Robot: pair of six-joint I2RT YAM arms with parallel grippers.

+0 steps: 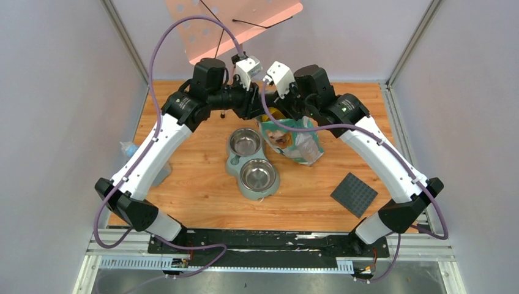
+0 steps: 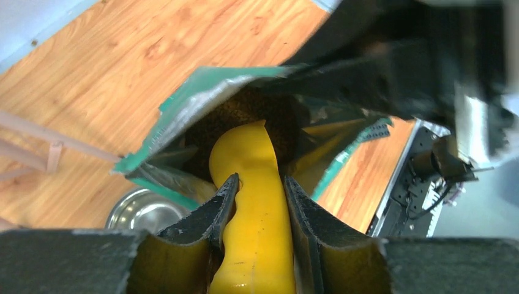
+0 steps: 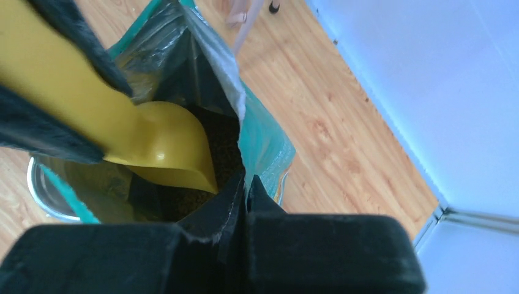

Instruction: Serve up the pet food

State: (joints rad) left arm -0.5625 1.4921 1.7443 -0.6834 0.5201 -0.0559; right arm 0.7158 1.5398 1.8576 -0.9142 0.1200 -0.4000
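The bag (image 1: 300, 144) is placed on the tabletop (image 1: 196, 184), just right of the double bowl (image 1: 233, 164). The scoop (image 3: 171, 147) is inserted in the bag, upon the pet food (image 3: 223, 144). A mat (image 1: 354, 194) is laid further right, nearer the front.

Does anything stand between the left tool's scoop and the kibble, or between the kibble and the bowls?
Nothing visible does. The left tool clamps the yellow scoop, its cup inside the bag over the kibble; the right tool pinches the bag's rim, holding the mouth open. The empty steel bowls stand right beside the bag.
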